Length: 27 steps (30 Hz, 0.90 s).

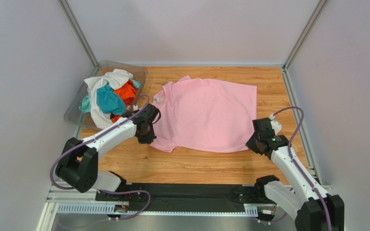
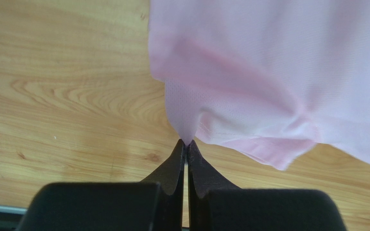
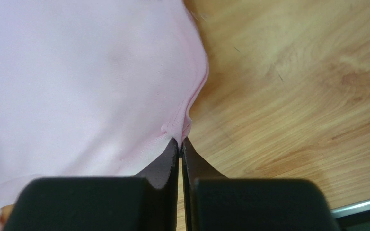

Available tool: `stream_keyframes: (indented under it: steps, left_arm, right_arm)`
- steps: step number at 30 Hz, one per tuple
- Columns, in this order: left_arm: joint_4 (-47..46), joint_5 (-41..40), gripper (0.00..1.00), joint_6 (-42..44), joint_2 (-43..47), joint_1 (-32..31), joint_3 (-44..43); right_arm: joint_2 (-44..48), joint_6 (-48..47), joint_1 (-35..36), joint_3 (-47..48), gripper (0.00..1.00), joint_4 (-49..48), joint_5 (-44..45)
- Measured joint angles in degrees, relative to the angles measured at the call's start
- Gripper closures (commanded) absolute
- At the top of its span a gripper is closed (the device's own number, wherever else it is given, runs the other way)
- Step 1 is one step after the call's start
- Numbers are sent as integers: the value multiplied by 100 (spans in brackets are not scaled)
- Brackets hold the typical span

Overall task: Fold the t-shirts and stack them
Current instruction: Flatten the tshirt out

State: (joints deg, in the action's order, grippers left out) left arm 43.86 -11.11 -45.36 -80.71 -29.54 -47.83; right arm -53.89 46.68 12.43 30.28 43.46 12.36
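A light pink t-shirt (image 1: 206, 114) lies spread on the wooden table, neck to the left. My left gripper (image 1: 147, 129) is shut on its near left part by the sleeve; in the left wrist view the cloth (image 2: 249, 72) rises in a peak from the gripper (image 2: 187, 143). My right gripper (image 1: 258, 141) is shut on the shirt's near right hem corner; in the right wrist view the pink edge (image 3: 124, 86) is pinched at the gripper (image 3: 179, 140). White (image 1: 110, 79), teal (image 1: 109, 99) and orange (image 1: 125, 92) t-shirts lie heaped in the bin.
A clear plastic bin (image 1: 77, 108) stands at the back left of the table. Bare wood (image 1: 206, 163) lies between the shirt and the arm bases. Grey walls close in on the left, back and right.
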Motion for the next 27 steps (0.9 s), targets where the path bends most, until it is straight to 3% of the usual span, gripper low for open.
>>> stream_keyframes:
  steps: [7, 17, 27]
  left_arm:
    - [280, -184, 100, 175, 981, 0, -1436]
    - [568, -337, 100, 664, 1923, 0, -4207]
    - [599, 774, 100, 1440, 2533, 0, -6841]
  right_arm:
    - [664, -704, 0, 1864, 100, 348, 195]
    - [1064, -1268, -2, 4271, 100, 688, 74]
    - [1189, -1556, -4, 7152, 100, 1067, -737]
